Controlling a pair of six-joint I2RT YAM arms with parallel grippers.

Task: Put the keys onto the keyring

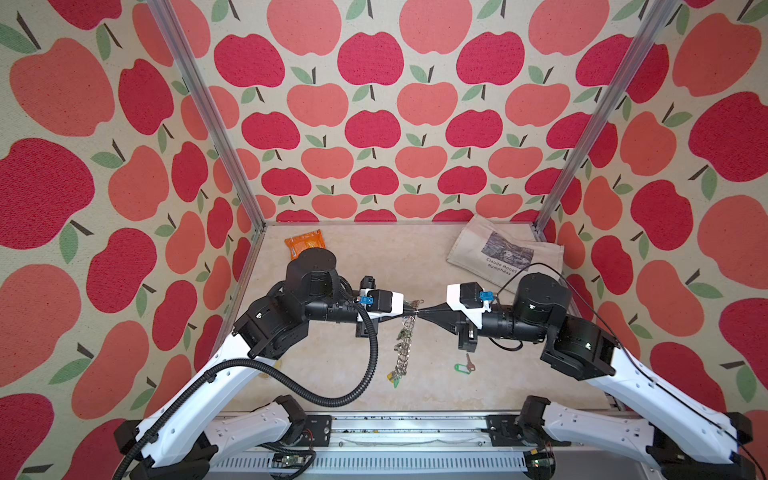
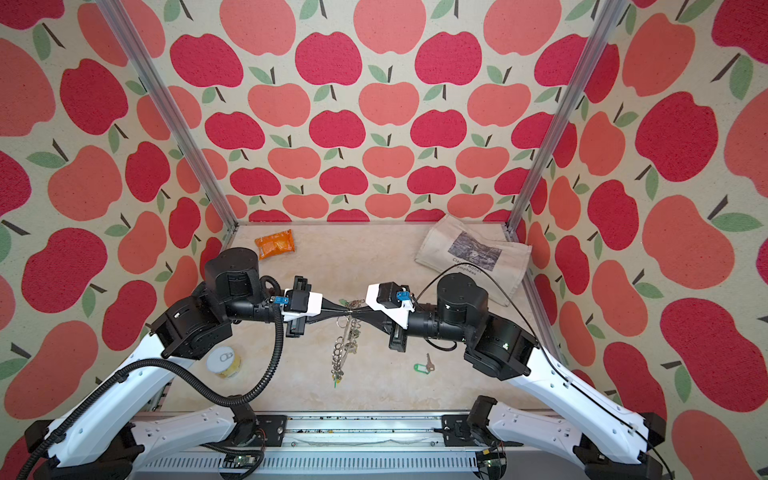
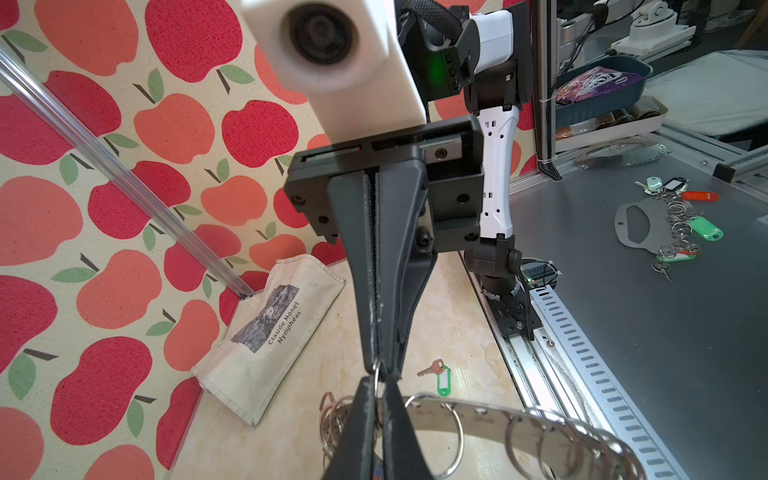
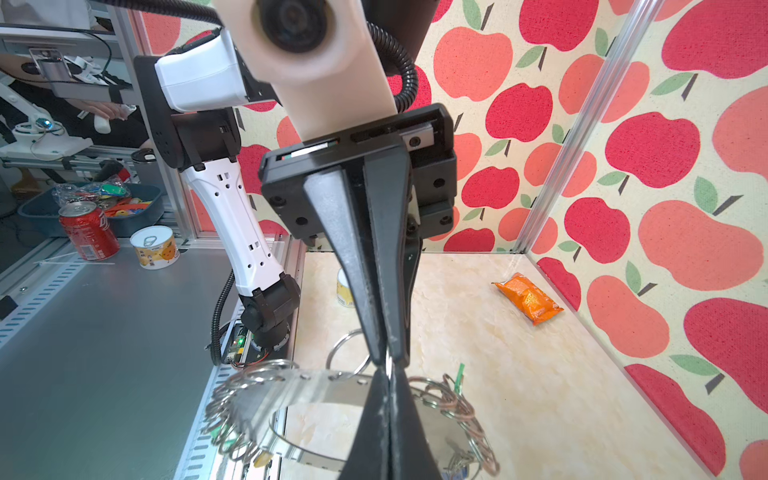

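The left end effector (image 1: 412, 311) and right end effector (image 1: 420, 313) clench one keyring (image 4: 320, 388) loop. Probably prising it open for the key (image 1: 469, 363).

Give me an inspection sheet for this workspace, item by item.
Surface: beige marbled tabletop, no spills seen.
Job's things: grey metal disc keyring lined with wire rings held in the air, hanging edge-on; brass key with green oval tag lies loose on the tabletop.
Clutter: orange foil packet; beige printed tote bag; yellow pull-tab can.
Grippers: left gripper and right gripper meet tip to tip, both shut on the keyring's top.
Cables: black corrugated hose loops beside the keyring; thin black cable crosses the tote bag.
Surroundings: apple-print walls; grey bench outside.
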